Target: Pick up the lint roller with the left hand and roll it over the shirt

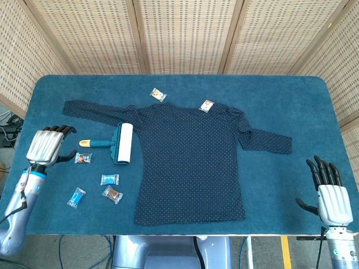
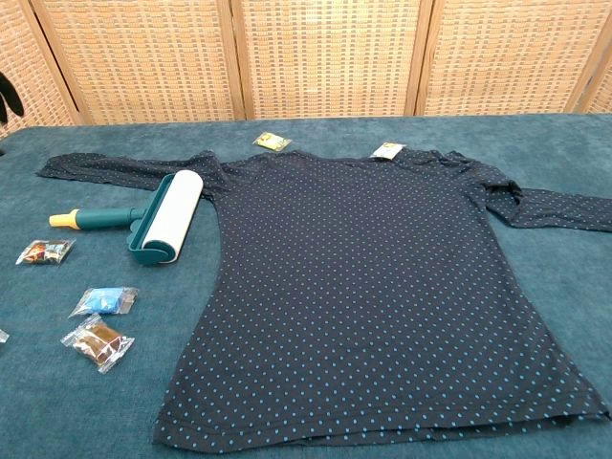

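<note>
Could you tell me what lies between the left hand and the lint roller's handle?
In the head view, only bare blue tablecloth separates the left hand from the lint roller; a small candy wrapper sits just below.

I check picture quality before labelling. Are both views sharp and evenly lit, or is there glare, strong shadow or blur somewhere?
Head view: even, soft light, no glare; the shirt, lint roller and both hands look sharp, with only faint shadows. Chest view: also sharp and evenly lit; the shirt's dots stay crisp to the near hem; only a dark sliver shows at the upper left edge, too small to identify.
</note>
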You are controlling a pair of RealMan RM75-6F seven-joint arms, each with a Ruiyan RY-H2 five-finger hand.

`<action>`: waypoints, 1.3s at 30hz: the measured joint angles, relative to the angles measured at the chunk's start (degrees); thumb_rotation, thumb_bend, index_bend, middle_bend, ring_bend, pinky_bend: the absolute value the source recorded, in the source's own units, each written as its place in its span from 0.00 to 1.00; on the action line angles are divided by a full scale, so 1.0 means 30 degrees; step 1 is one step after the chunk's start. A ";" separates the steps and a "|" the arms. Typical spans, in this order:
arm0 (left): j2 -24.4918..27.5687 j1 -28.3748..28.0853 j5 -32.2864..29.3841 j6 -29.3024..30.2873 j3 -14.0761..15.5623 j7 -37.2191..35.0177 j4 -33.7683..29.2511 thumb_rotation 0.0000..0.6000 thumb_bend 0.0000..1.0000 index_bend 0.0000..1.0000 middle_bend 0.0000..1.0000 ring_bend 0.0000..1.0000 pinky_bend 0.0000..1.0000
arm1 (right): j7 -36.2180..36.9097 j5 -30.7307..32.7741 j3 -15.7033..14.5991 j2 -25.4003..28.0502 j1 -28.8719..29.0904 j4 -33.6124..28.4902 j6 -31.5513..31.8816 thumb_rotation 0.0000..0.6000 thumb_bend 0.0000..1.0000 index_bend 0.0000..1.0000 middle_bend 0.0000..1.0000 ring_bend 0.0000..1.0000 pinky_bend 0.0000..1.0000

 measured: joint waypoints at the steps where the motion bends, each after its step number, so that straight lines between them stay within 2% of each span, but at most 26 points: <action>1: -0.0099 -0.0297 -0.0283 -0.0386 -0.0087 0.0037 0.0267 1.00 0.38 0.41 0.83 0.71 0.66 | 0.0003 0.0043 0.0016 -0.0030 0.0011 0.0055 -0.0027 1.00 0.12 0.00 0.00 0.00 0.00; 5: -0.0721 -0.1600 -0.1539 -0.2123 -0.0334 0.0364 0.1602 1.00 0.39 0.34 0.92 0.79 0.72 | 0.0013 0.0256 0.0091 -0.0161 0.0063 0.0309 -0.0168 1.00 0.12 0.00 0.00 0.00 0.00; 13: -0.1894 -0.3843 -0.4224 -0.4381 -0.0354 0.2050 0.3995 1.00 0.39 0.29 0.94 0.81 0.73 | 0.0218 0.0382 0.0244 -0.0225 0.0059 0.0545 -0.0045 1.00 0.12 0.00 0.00 0.00 0.00; 18: -0.2340 -0.5046 -0.5966 -0.5486 -0.0106 0.3265 0.4747 1.00 0.27 0.32 0.95 0.81 0.73 | 0.0374 0.0499 0.0335 -0.0233 0.0053 0.0675 -0.0012 1.00 0.12 0.00 0.00 0.00 0.00; 21: -0.2671 -0.5627 -0.6801 -0.5823 0.0174 0.3866 0.5004 1.00 0.22 0.36 0.95 0.81 0.73 | 0.0452 0.0591 0.0372 -0.0232 0.0061 0.0735 -0.0057 1.00 0.12 0.01 0.00 0.00 0.00; 26: -0.3363 -0.6373 -0.7874 -0.5769 0.0790 0.4482 0.5347 1.00 0.22 0.43 0.94 0.81 0.73 | 0.0579 0.0673 0.0420 -0.0211 0.0048 0.0794 -0.0044 1.00 0.12 0.01 0.00 0.00 0.00; 39: -0.4642 -0.7180 -0.8591 -0.5196 0.1900 0.4825 0.6861 1.00 0.22 0.44 0.95 0.81 0.73 | 0.0652 0.0628 0.0406 -0.0189 0.0009 0.0770 0.0055 1.00 0.12 0.00 0.00 0.00 0.00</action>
